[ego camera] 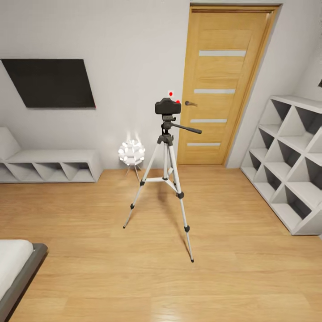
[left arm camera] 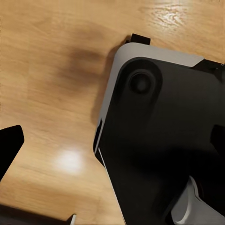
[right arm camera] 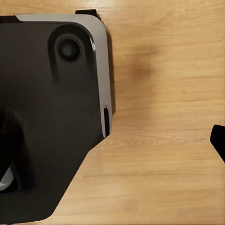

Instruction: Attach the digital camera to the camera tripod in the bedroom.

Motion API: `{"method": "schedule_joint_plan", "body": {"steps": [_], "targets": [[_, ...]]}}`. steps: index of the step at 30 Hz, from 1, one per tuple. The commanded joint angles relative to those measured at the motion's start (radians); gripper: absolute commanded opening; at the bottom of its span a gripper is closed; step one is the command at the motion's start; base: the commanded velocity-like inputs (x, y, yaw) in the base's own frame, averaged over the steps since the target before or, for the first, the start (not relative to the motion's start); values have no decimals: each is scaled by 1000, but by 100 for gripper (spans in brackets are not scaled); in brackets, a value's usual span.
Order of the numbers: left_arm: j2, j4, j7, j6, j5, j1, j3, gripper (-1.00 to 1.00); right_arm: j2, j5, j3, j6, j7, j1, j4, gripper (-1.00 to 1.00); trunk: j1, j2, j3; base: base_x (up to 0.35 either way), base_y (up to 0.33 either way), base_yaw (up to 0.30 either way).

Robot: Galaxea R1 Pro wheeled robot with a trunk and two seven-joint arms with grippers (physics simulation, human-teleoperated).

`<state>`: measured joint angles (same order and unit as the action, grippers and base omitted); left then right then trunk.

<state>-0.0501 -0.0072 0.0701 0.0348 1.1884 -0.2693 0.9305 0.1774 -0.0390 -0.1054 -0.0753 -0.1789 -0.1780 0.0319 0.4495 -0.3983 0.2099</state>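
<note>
The camera tripod (ego camera: pixel 166 179) stands in the middle of the bedroom's light wood floor, silver legs spread and black handle pointing right. The digital camera (ego camera: pixel 167 106), dark and boxy with a red button, sits on top of the tripod's pan head. In the left wrist view, my left gripper (left arm camera: pixel 112 150) shows a black fingertip (left arm camera: pixel 10 143) at the frame's edge, with nothing held. In the right wrist view, my right gripper (right arm camera: pixel 112 140) likewise shows a black fingertip (right arm camera: pixel 218 140) at the edge. Both hang over the floor beside my own base.
A white ball-shaped lamp (ego camera: pixel 131 153) stands behind the tripod by the wall. The wooden door (ego camera: pixel 222 85) is behind it, white cube shelves (ego camera: pixel 290 156) at the right, a low white shelf (ego camera: pixel 49 165) at the left, the grey bed corner (ego camera: pixel 18 268) at lower left. My black base (left arm camera: pixel 164 140) (right arm camera: pixel 47 117) lies under both wrists.
</note>
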Motion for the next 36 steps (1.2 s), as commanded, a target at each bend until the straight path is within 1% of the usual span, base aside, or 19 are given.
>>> {"method": "schedule_joint_plan", "body": {"steps": [1,24,36], "targets": [[0,-1,4,4,7,-1,8,100,1,-4,-8,-6,-4,-1,3,100,1,-2,0,0,0,0],[1,-2,4,4,5,-1,9,100,1,-4,-8,-11,0,14,3,100,1,-2,-37,0,0,0],[0,-2,4,4,5,-1,10,100,-7,-6,-8,-11,18,17,3,100,1,-2,-56,0,0,0]]}}
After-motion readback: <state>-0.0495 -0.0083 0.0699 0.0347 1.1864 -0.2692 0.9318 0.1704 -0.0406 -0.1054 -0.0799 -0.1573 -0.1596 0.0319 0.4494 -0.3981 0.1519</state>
